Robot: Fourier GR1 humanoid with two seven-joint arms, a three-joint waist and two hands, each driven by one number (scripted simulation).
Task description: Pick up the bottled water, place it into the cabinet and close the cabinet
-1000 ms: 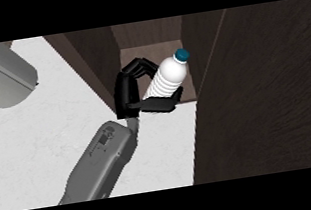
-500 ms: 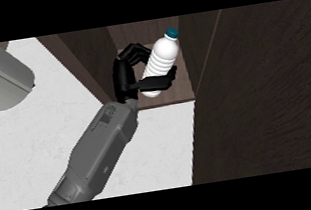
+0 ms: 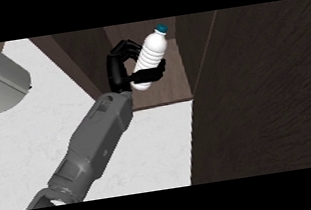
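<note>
- Bottled water [image 3: 150, 57] is hanging inside the open cabinet [image 3: 158, 94], over its shelf, with the left hand [image 3: 124, 67] curling round it.
- Letting go while it is leaning risks tipping it.
- Cabinet door [image 3: 268, 90] is standing open alongside, risking a bump.

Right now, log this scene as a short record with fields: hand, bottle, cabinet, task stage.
hand in view: one black hand, fingers curled round the bottled water
which arm: left
bottle: white, teal cap, tilted, cap pointing up and right
bottle position: over the dark shelf floor inside the cabinet
cabinet door: open, dark wood, at right
counter: white
task stage: bottle not released, door not closed
</note>
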